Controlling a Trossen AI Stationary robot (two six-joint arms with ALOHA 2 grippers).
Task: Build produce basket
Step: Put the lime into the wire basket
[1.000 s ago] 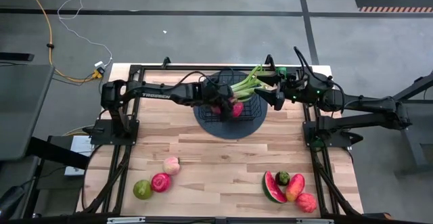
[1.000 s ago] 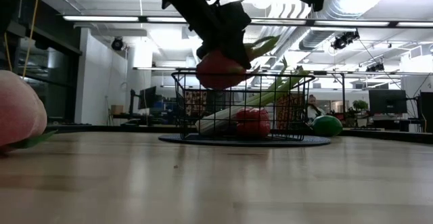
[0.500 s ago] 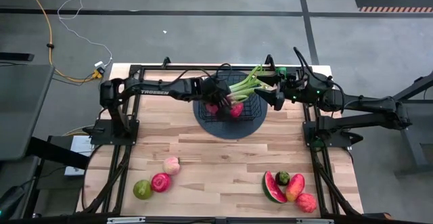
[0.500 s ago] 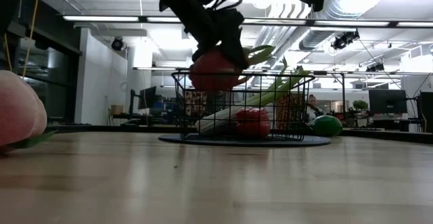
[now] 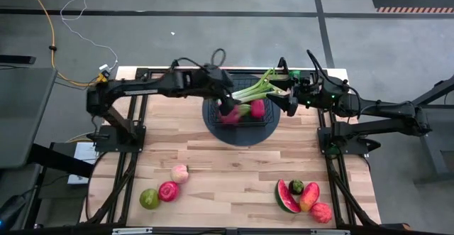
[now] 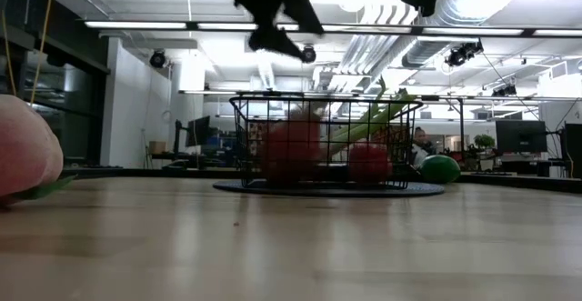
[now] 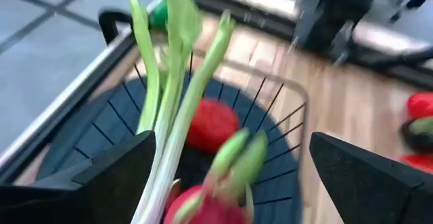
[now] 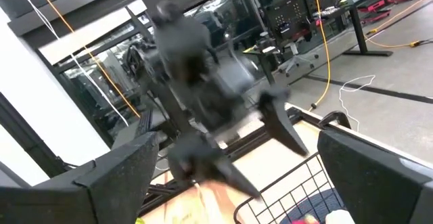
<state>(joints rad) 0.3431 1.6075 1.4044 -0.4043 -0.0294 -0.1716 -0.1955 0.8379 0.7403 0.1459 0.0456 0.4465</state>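
The black wire basket (image 5: pixel 242 112) stands on a dark round mat by the far edge. The pink dragon fruit (image 5: pixel 228 115) lies inside it, blurred. Beside it are a red pepper (image 5: pixel 257 108) and the green-white leafy stalk (image 5: pixel 259 87), which leans over the rim. My left gripper (image 5: pixel 226 100) hovers open above the basket, high over it in the low view (image 6: pixel 275 35). In its wrist view (image 7: pixel 233 146) the dragon fruit (image 7: pixel 210 200) shows below the spread fingers. My right gripper (image 5: pixel 290 101) waits open at the basket's right side (image 8: pixel 237 143).
A green pepper (image 6: pixel 440 168) lies on the table behind the basket. Near the front left lie a peach (image 5: pixel 179 172), a red apple (image 5: pixel 169 191) and a green apple (image 5: pixel 149 198). At the front right are a watermelon slice (image 5: pixel 286 197), a mango (image 5: pixel 309 196) and other fruit. Bare wood lies between.
My left gripper carried the dragon fruit over the basket's near-left rim, then opened and let go. It has since risen well above the basket. The dragon fruit has fallen into the basket, and the red pepper has shifted to the right.
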